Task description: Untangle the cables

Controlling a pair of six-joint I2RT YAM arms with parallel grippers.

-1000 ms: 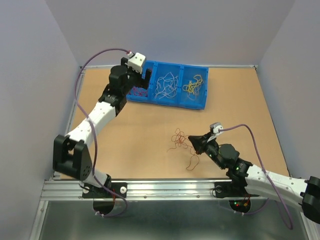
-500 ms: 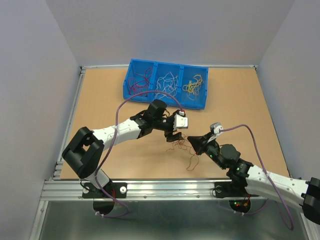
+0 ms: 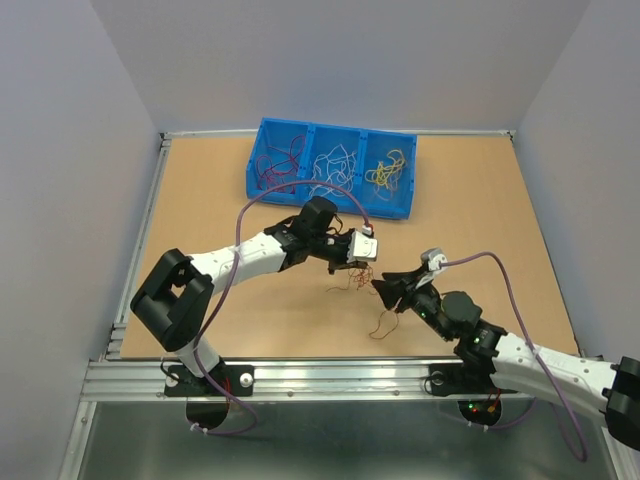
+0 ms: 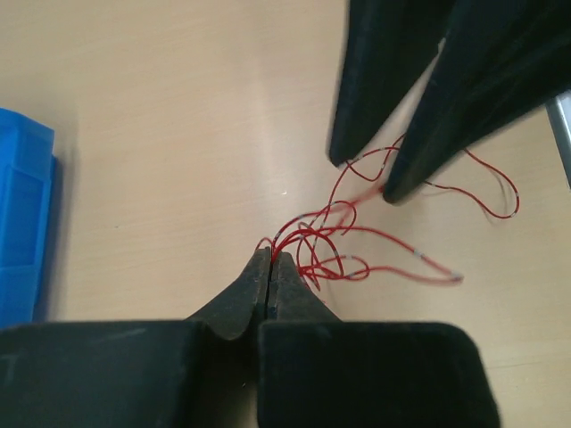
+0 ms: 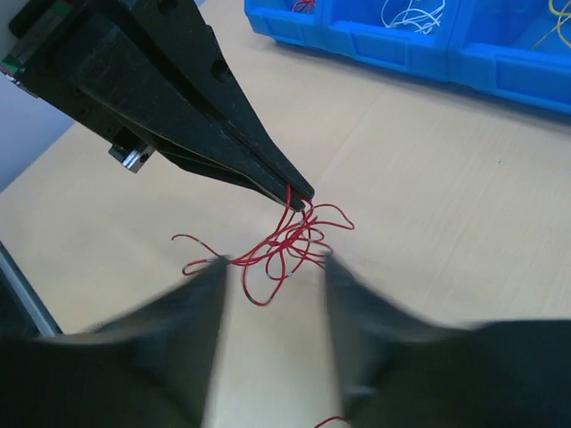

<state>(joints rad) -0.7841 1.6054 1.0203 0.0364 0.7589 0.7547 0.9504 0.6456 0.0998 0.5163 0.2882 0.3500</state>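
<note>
A small clump of red cables [image 3: 353, 281] hangs above the table between both grippers. My left gripper [image 3: 360, 266] reaches in from the left and is shut on strands at the clump's edge; in the left wrist view the jaw tips [image 4: 270, 258] meet, with red cables [image 4: 332, 239] fanning out from them. My right gripper [image 3: 383, 290] comes from the right and stands open. In the right wrist view its blurred fingers [image 5: 210, 283] straddle the red cables [image 5: 285, 241] without gripping them. One more loose cable [image 3: 382, 322] lies just nearer the arms.
A blue bin [image 3: 330, 204] with three compartments sits at the back, holding red [image 3: 280, 170], white [image 3: 335, 163] and yellow cables [image 3: 388, 170]. Its corner shows in the left wrist view [image 4: 22, 223]. Walls enclose the table on three sides.
My left arm swung from the blue bin down to the red clump and shut on it. The right gripper, shut before, has opened around the clump.
</note>
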